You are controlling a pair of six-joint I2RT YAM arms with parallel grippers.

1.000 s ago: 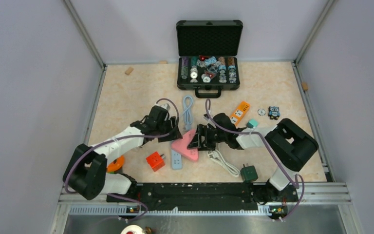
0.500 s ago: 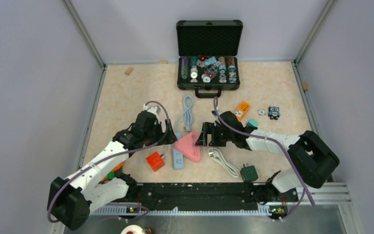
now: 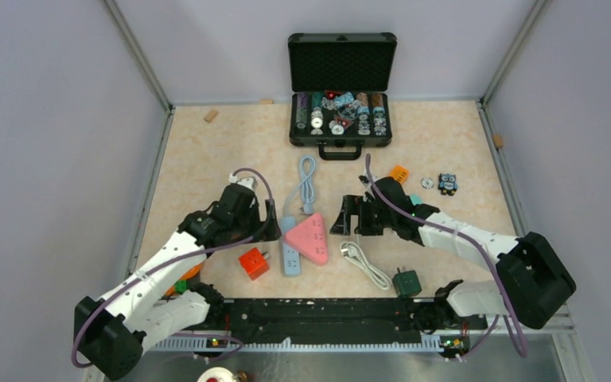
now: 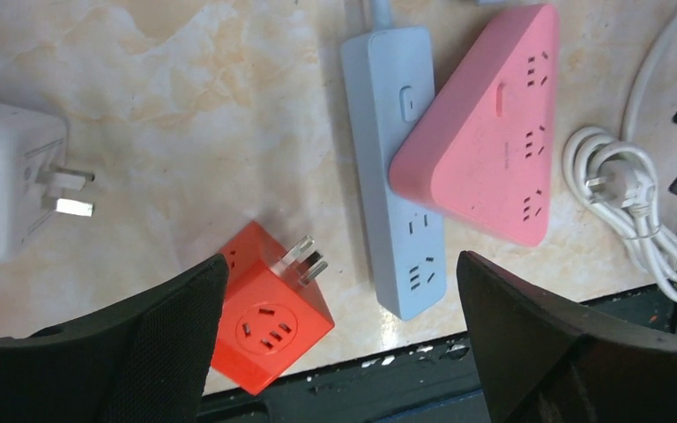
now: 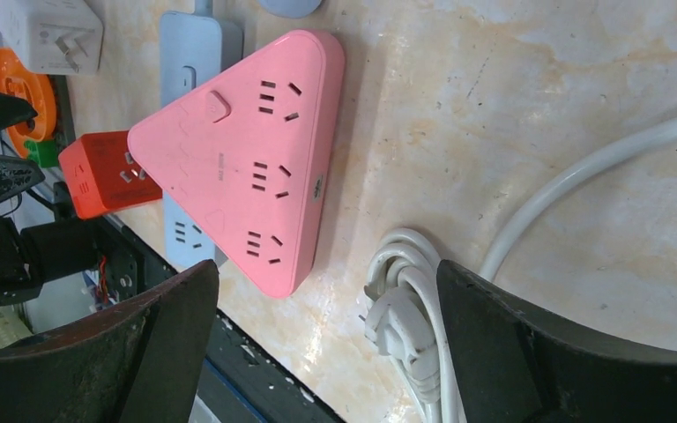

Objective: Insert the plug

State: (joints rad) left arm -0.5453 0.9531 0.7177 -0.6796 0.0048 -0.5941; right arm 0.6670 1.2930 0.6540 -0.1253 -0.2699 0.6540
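Plug (image 5: 394, 319) w/ coiled white cable lies beside pink power strip (image 5: 256, 167), prob. not touching. L gripper (image 4: 341, 260) & R gripper (image 5: 326, 264): fingers spread wide, empty.

grey walls (image 3: 40, 119) | beige marbled tabletop (image 3: 207, 151) | metal corner rails (image 3: 138, 56) | even, soft light

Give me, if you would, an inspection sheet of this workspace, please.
Surface: beige marbled tabletop.
Job's things: pink triangular power strip lying partly on blue power strip; white plug lead coiled beside it, unplugged.
Clutter: orange cube adapter, dark green adapter, open black case of small parts.
Grippers: left gripper and right gripper both open, holding nothing.
Cables: light-blue cord looped beyond the strips.
Surroundings: grey walls.
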